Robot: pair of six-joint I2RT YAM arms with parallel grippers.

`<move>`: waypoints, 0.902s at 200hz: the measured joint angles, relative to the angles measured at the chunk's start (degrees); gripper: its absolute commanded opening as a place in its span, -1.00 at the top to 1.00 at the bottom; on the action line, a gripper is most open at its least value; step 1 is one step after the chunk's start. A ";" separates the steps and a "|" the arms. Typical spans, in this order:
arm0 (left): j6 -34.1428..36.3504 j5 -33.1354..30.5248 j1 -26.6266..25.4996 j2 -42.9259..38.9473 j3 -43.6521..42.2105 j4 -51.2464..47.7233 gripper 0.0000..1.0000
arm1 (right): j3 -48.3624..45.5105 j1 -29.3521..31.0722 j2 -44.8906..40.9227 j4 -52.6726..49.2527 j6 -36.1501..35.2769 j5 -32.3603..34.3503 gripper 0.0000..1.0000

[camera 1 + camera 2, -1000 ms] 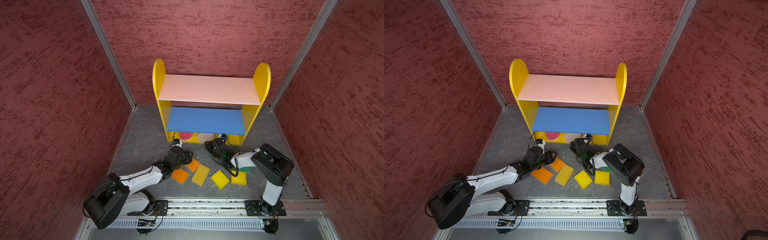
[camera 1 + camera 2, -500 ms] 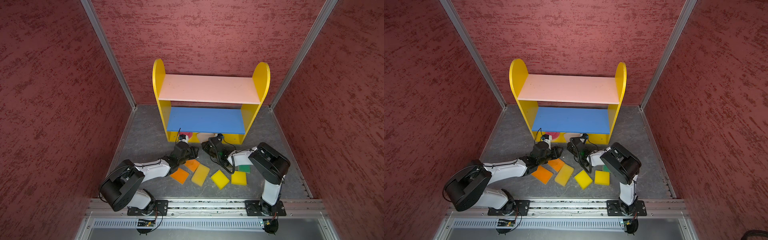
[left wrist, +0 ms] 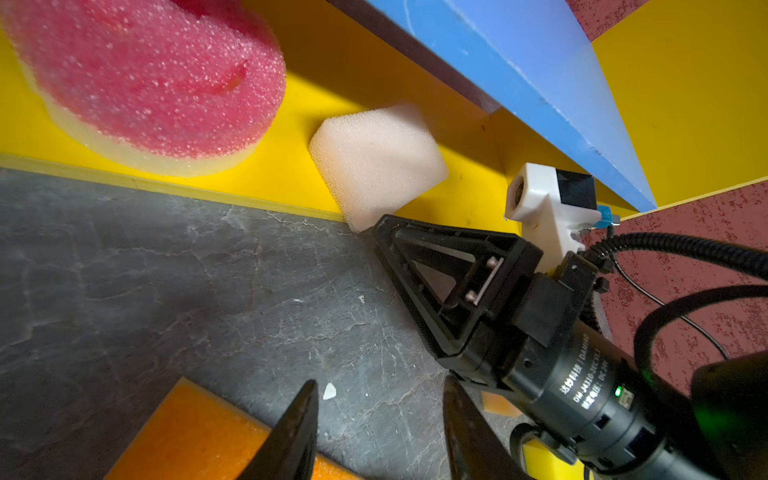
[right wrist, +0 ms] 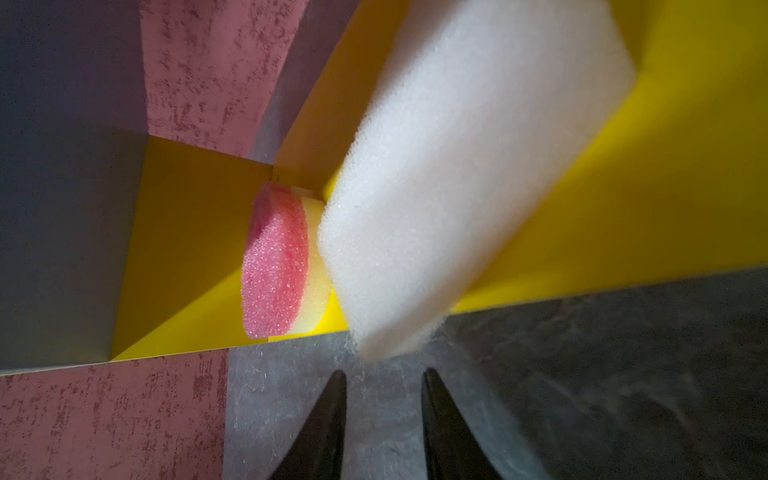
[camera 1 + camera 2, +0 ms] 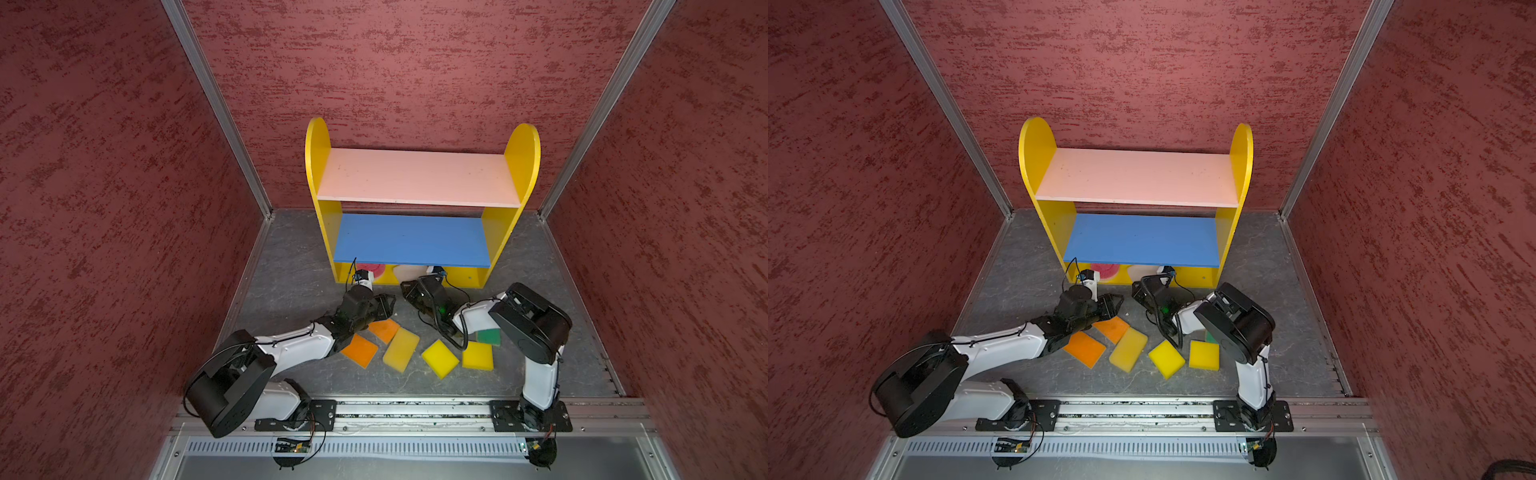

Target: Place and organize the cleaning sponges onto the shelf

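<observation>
The shelf [image 5: 415,176] stands at the back, and its yellow base [image 3: 291,178] holds the round red-pink sponge [image 3: 153,79] and an off-white sponge [image 4: 457,187] whose corner overhangs the front edge. My right gripper [image 4: 384,374] is open and empty, its tips just short of that corner. My left gripper [image 3: 380,386] is open and empty above the floor, beside an orange sponge [image 3: 199,436]. Two orange [image 5: 359,350] [image 5: 384,329], three yellow [image 5: 401,349] [image 5: 440,358] [image 5: 478,356] and one green-topped sponge [image 5: 489,334] lie on the floor.
The pink board [image 5: 1133,178] and blue board [image 5: 1142,241] are bare. Red walls close in on three sides. The right arm's elbow [image 5: 532,328] hangs over the green-topped sponge. A metal rail [image 5: 415,409] runs along the front.
The left arm stretched forward to the shelf's front and its gripper swung right. The right gripper's jaws widened a little and stand just off the off-white sponge.
</observation>
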 measured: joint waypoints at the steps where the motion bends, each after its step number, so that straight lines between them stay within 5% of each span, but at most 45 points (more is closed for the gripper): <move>1: 0.00 -0.02 0.00 -0.07 -0.02 -0.07 0.04 | -0.04 0.02 0.00 0.17 0.00 0.07 0.35; 61: 0.02 0.04 0.00 -2.19 -1.46 -0.66 0.03 | -1.22 1.68 0.17 6.45 2.32 6.99 0.33; 118: 0.00 0.04 0.00 -3.69 -3.15 -1.20 0.02 | 2.03 2.89 0.20 -0.96 4.81 11.96 0.20; 180: 0.00 0.04 0.15 -5.16 -4.20 -1.55 0.00 | 7.76 3.32 3.50 -7.23 6.43 13.92 0.37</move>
